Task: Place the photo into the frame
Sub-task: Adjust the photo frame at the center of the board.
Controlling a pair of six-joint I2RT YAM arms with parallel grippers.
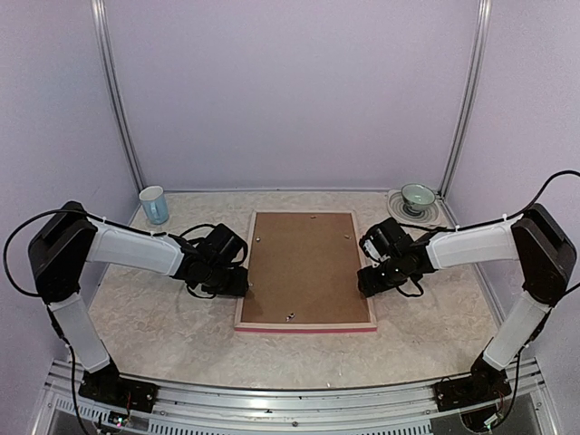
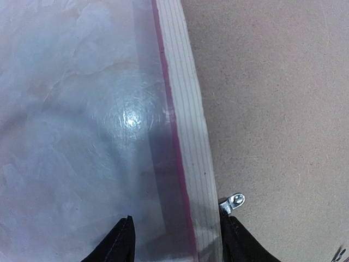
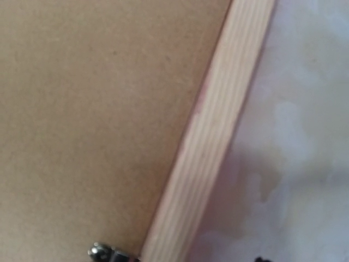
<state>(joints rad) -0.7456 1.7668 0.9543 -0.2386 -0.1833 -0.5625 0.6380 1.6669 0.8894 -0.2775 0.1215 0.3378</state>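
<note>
The frame [image 1: 306,324] lies face down in the middle of the table, pale wood back up and its pink edge towards me. A brown backing board [image 1: 304,263] fills it, and the photo is hidden. My left gripper [image 1: 237,283] is at the frame's left rail. In the left wrist view it [image 2: 180,243] stands open astride the rail [image 2: 185,109], one black fingertip [image 2: 119,243] over the table, the other against a metal tab [image 2: 233,203]. My right gripper [image 1: 370,279] is at the right rail [image 3: 218,142]; its fingers barely show.
A light blue cup [image 1: 154,205] stands at the back left. A green bowl on a saucer [image 1: 417,198] sits at the back right. Another metal tab [image 3: 102,252] sticks out over the backing board [image 3: 98,109]. Walls close in the table on three sides.
</note>
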